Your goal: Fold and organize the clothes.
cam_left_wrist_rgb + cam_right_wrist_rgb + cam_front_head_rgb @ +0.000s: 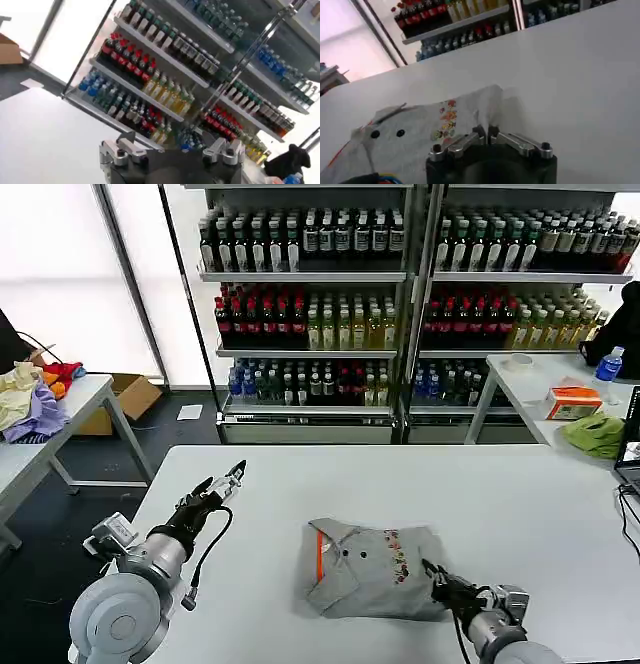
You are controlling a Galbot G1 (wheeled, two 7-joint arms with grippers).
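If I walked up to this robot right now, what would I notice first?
First the folded grey shirt in the middle of the white table, with its orange-red stripe, two dark buttons and small colourful print. The right gripper is at the shirt's edge, fingers closed together, while the left gripper hangs raised over the table's left side. Behind stand shelves of drink bottles.

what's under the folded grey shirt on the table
The folded grey shirt lies flat on the white table, with the right gripper at its edge. Anything beneath it, including its own lower layers, is covered. The left gripper is raised, away from it.
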